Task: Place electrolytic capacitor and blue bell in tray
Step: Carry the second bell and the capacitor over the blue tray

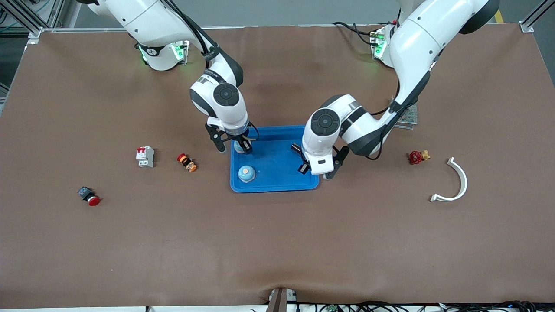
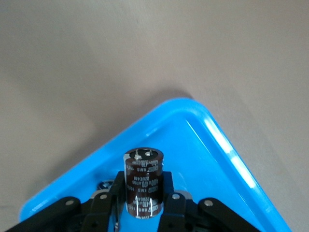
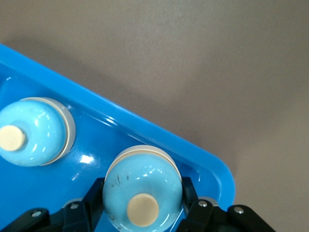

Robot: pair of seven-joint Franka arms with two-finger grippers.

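Observation:
The bright blue tray point(image 1: 277, 182) lies mid-table. My right gripper point(image 1: 234, 146) is over the tray's corner toward the right arm's end, shut on a light blue bell point(image 3: 142, 186) with a cream button; in the right wrist view point(image 3: 142, 193) its fingers point(image 3: 96, 191) flank the dome just above the tray floor point(image 3: 145, 130). A second blue bell point(image 1: 246, 173) rests in the tray and also shows in the right wrist view point(image 3: 34, 131). My left gripper point(image 1: 318, 170) is over the tray's edge toward the left arm's end, shut on a dark brown electrolytic capacitor point(image 2: 143, 181) held roughly level above the tray point(image 2: 217, 159).
Toward the right arm's end lie a white and red circuit breaker point(image 1: 145, 156), a red and orange button point(image 1: 187, 162) and a black-bodied red push button point(image 1: 89, 196). Toward the left arm's end lie a red valve point(image 1: 417, 157), a white curved piece point(image 1: 455, 182) and a metal mesh part point(image 1: 407, 117).

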